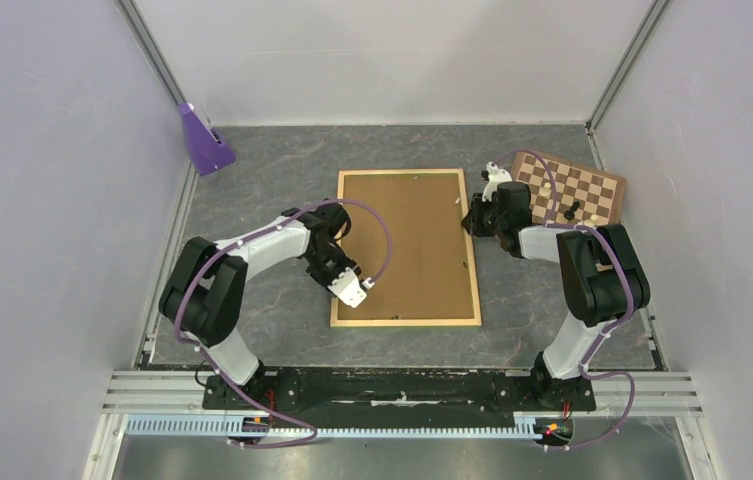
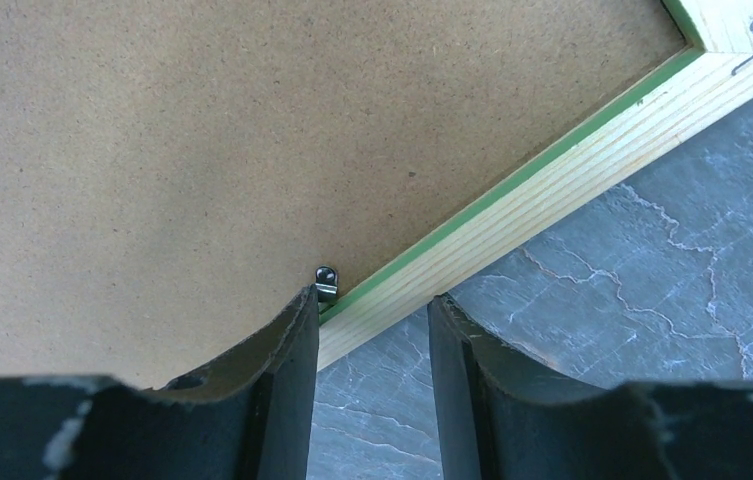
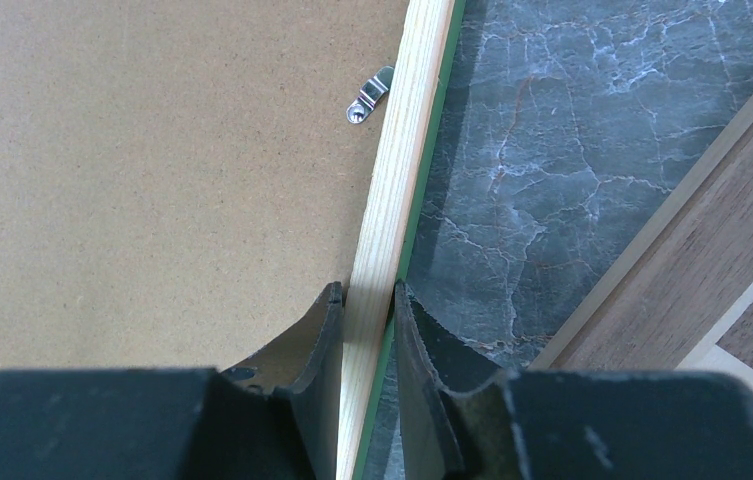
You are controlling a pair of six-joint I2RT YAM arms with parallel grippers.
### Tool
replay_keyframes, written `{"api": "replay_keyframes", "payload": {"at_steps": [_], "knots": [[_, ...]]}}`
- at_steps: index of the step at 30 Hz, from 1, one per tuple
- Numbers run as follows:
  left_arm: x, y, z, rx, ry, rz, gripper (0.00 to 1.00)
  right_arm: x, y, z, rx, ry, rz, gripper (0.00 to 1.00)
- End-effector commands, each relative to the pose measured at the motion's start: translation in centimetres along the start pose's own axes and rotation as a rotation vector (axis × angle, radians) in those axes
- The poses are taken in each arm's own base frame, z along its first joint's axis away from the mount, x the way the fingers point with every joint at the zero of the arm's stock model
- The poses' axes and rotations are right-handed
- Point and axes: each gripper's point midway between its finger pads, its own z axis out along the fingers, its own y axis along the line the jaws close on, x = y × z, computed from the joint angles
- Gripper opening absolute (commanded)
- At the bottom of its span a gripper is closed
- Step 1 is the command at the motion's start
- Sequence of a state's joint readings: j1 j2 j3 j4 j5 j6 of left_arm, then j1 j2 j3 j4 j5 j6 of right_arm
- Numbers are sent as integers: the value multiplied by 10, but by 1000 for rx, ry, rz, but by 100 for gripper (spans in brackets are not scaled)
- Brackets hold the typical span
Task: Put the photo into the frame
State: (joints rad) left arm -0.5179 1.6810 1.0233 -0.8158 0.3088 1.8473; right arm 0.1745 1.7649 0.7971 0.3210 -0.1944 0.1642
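Observation:
The frame (image 1: 407, 322) lies face down mid-table, pale wood up, with a green edge showing along its rail (image 2: 572, 160). A brown hardboard panel (image 1: 407, 245) fills it. The photo is hidden. My left gripper (image 1: 352, 292) holds the frame's lower left rail. In its wrist view the left gripper (image 2: 373, 300) is closed on the rail, with one finger beside a small metal clip (image 2: 326, 282) on the panel and the other over the table. My right gripper (image 1: 470, 218) is at the frame's right rail. There the right gripper (image 3: 367, 290) is shut on the wooden rail (image 3: 407, 150), near another clip (image 3: 369, 97).
A brown-and-cream chessboard (image 1: 577, 190) with a few pieces lies at the back right, close to the right arm, and its edge (image 3: 712, 250) shows in the right wrist view. A purple wedge (image 1: 204, 140) stands in the back left corner. Walls enclose the table.

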Motion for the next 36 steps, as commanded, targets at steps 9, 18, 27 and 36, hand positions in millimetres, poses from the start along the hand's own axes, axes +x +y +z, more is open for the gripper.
{"api": "replay_keyframes", "payload": {"at_steps": [9,18,27,36], "knots": [[-3,-11,11,44,4,-4,55,41,-15,2,46,132,-10,13],[-4,-12,13,54,10,10,57,39,-16,1,48,127,-7,13],[-8,-20,12,75,2,16,44,40,-17,2,50,131,-7,13],[-10,-19,10,91,-1,63,12,40,-18,2,54,129,-8,13]]}}
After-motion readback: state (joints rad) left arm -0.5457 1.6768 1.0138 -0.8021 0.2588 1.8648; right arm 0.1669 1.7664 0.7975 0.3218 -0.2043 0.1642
